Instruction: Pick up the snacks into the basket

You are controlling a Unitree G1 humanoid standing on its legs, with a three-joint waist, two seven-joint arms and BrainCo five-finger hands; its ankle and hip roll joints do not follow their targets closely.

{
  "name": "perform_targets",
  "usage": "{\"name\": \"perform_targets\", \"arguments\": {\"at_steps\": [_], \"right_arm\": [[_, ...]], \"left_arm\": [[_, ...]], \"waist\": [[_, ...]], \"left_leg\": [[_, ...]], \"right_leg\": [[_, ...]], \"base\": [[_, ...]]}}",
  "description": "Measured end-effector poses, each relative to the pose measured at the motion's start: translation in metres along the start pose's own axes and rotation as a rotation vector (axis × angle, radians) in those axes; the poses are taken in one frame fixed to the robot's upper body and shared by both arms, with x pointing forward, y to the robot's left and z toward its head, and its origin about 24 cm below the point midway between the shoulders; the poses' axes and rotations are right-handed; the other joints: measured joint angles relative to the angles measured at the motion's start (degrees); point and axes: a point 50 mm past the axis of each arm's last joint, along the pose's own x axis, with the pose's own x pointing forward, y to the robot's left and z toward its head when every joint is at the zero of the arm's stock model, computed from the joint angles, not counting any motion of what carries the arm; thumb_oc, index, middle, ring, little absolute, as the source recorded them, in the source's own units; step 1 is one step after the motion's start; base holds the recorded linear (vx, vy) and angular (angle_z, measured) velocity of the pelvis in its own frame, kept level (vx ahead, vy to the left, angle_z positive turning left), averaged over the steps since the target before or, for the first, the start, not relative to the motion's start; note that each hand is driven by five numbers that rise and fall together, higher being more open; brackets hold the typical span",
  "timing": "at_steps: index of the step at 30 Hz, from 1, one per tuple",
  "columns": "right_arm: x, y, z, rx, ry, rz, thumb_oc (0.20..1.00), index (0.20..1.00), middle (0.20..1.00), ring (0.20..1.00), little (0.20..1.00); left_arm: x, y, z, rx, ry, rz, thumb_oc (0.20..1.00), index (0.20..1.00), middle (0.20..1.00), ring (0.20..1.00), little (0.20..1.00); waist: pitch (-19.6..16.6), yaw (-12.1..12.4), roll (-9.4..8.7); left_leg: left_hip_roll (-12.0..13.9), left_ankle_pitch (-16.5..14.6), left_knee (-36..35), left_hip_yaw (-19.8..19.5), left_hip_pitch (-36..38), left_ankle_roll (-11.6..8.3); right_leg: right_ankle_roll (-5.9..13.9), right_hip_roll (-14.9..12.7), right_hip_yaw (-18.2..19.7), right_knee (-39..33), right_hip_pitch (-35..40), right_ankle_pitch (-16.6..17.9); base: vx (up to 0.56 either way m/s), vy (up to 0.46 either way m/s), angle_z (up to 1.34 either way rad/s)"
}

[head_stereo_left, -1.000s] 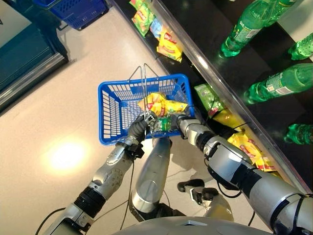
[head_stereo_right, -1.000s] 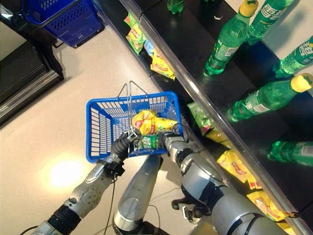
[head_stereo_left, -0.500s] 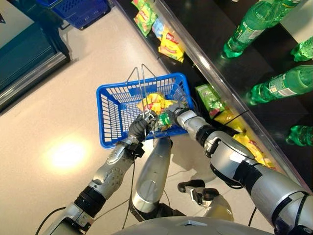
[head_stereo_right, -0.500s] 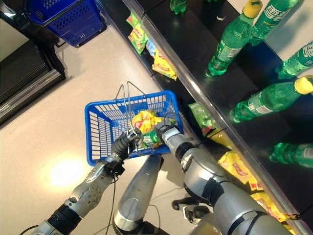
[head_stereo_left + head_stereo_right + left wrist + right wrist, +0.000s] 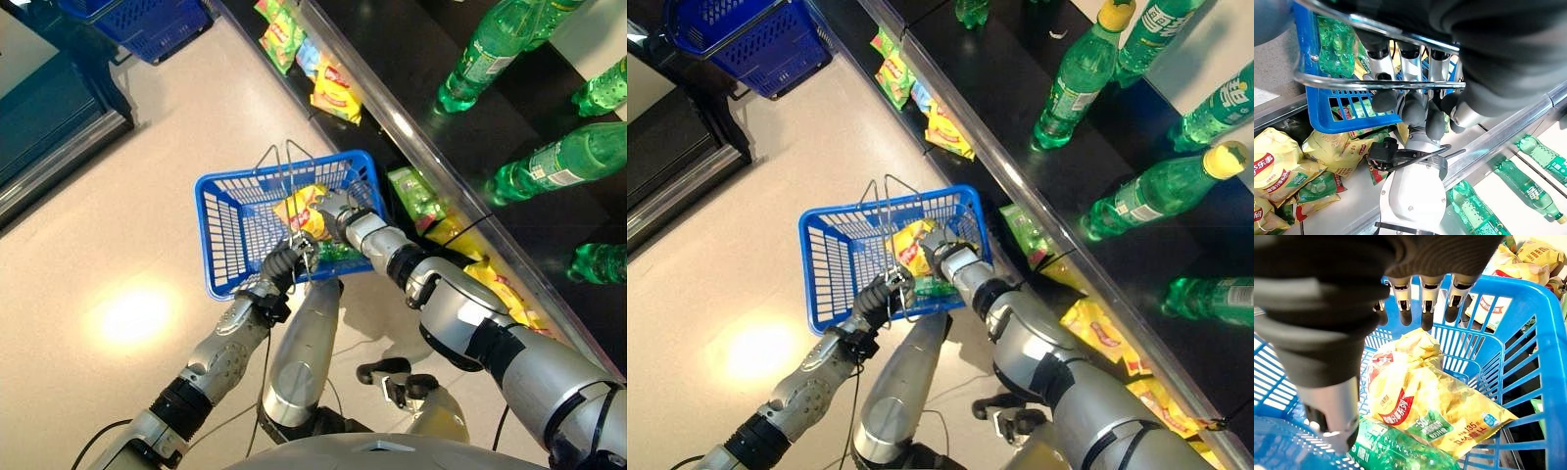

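While the left hand (image 5: 282, 262) keeps its fingers (image 5: 1400, 58) curled round the wire handles (image 5: 1376, 81) of the blue basket (image 5: 828, 255), the right hand (image 5: 333, 208) hangs inside it with fingers (image 5: 1426, 308) straight, released and holding nothing. Two things lie in the basket: a yellow bag (image 5: 1420, 401) and a green bottle (image 5: 1396, 450) against the near wall. More bags lie along the shelf edge (image 5: 1019, 186), beside the basket's right rim. Open floor (image 5: 118, 225) lies to its left.

The right hand (image 5: 1415, 298) is reaching further into the basket (image 5: 223, 230), fingers now spread, apparently having let go of the green bottle (image 5: 1400, 450), which is lying beside the yellow bag (image 5: 1425, 401).
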Motion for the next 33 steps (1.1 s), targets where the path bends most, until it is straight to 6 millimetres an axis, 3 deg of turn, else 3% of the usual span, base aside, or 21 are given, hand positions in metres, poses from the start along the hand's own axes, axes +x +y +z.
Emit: {"name": "perform_targets", "arguments": {"at_steps": [8, 10, 12, 15, 16, 20, 27, 31, 33], "right_arm": [[0.000, -0.003, 0.002, 0.184, 0.005, -0.033, 1.000, 1.000, 1.000, 1.000, 1.000], [0.000, -0.003, 0.006, 0.307, 0.002, -0.051, 1.000, 1.000, 1.000, 1.000, 1.000], [-0.001, 0.000, 0.016, 0.542, -0.010, -0.066, 1.000, 1.000, 1.000, 1.000, 1.000], [-0.003, 0.001, 0.024, 0.740, -0.041, -0.094, 1.000, 1.000, 1.000, 1.000, 1.000], [-0.005, 0.004, 0.026, 0.788, -0.050, -0.095, 1.000, 1.000, 1.000, 1.000, 1.000], [-0.016, 0.031, 0.030, 0.999, -0.058, -0.072, 1.000, 1.000, 1.000, 1.000, 1.000], [-0.043, 0.085, 0.022, 1.127, -0.019, 0.010, 1.000, 1.000, 1.000, 1.000, 1.000], [-0.056, 0.103, 0.026, 1.219, -0.015, 0.048, 1.000, 1.000, 1.000, 1.000, 1.000], [-0.065, 0.116, 0.028, 1.288, -0.012, 0.075, 1.000, 1.000, 1.000, 1.000, 1.000]], "left_arm": [[-0.001, 0.003, 0.001, 0.009, 0.000, 0.016, 0.200, 0.200, 0.200, 0.200, 0.200], [-0.002, 0.005, 0.002, 0.010, -0.006, 0.034, 0.200, 0.200, 0.200, 0.200, 0.200], [-0.006, 0.013, 0.005, 0.019, -0.024, 0.094, 0.200, 0.200, 0.200, 0.200, 0.200], [-0.014, 0.025, 0.006, 0.005, -0.044, 0.181, 0.200, 0.200, 0.200, 0.200, 0.200], [-0.018, 0.029, 0.004, -0.001, -0.044, 0.203, 0.200, 0.200, 0.200, 0.200, 0.200], [-0.033, 0.050, -0.002, 0.000, -0.059, 0.339, 0.200, 0.200, 0.200, 0.200, 0.200], [-0.052, 0.080, -0.012, 0.003, -0.043, 0.509, 0.200, 0.200, 0.200, 0.200, 0.200], [-0.063, 0.092, -0.019, 0.019, -0.018, 0.576, 0.200, 0.200, 0.200, 0.200, 0.200], [-0.073, 0.104, -0.027, 0.015, 0.008, 0.642, 0.200, 0.200, 0.200, 0.200, 0.200]], "waist": [[0.0, -1.3, 0.00], [0.0, -1.5, 0.00], [0.0, -2.6, -0.04], [0.0, -4.6, -0.07], [0.0, -4.3, -0.09], [-0.2, -7.5, -0.43], [-1.2, -11.7, -2.37], [-2.5, -13.4, -4.18], [-4.1, -14.8, -4.58]], "left_leg": [[0.6, 0.2, 0.5, 0.7, 0.1, 0.30], [0.8, 0.2, 0.6, 1.1, 0.3, 0.37], [1.9, 0.2, 0.9, 3.0, 1.2, 0.78], [2.7, 0.2, 0.4, 4.6, 3.4, 0.89], [2.9, 0.2, 0.2, 4.9, 4.1, 0.90], [4.1, -0.1, -0.1, 7.0, 6.1, 1.18], [5.4, -0.4, -1.4, 10.5, 10.5, 1.46], [5.7, -0.4, -2.9, 11.6, 12.3, 1.49], [6.3, -0.2, -4.5, 13.3, 14.1, 1.71]], "right_leg": [[-0.02, -0.3, 0.3, 0.5, 0.0, 0.0], [-0.04, -0.2, 0.7, 0.7, -0.1, 0.0], [-0.10, -0.2, 1.6, 0.6, 0.2, 0.3], [-0.30, -0.1, 2.5, 0.0, 0.6, 1.0], [-0.31, -0.1, 2.9, -0.1, 1.2, 1.1], [-0.60, -0.1, 4.0, -1.1, 1.2, 2.5], [-0.73, -0.2, 5.3, -3.5, 2.5, 5.6], [-1.13, 0.0, 5.9, -4.9, 3.1, 6.3], [-1.13, 1.2, 7.0, -8.2, 3.4, 8.4]], "base": [[-0.01, 0.016, -0.01], [0.00, 0.057, -0.07], [0.01, 0.044, -0.18], [0.00, 0.068, -0.27], [0.00, 0.063, -0.26], [0.01, 0.075, -0.29], [0.01, 0.054, -0.32], [0.03, 0.064, -0.15], [0.06, 0.063, -0.38]]}}
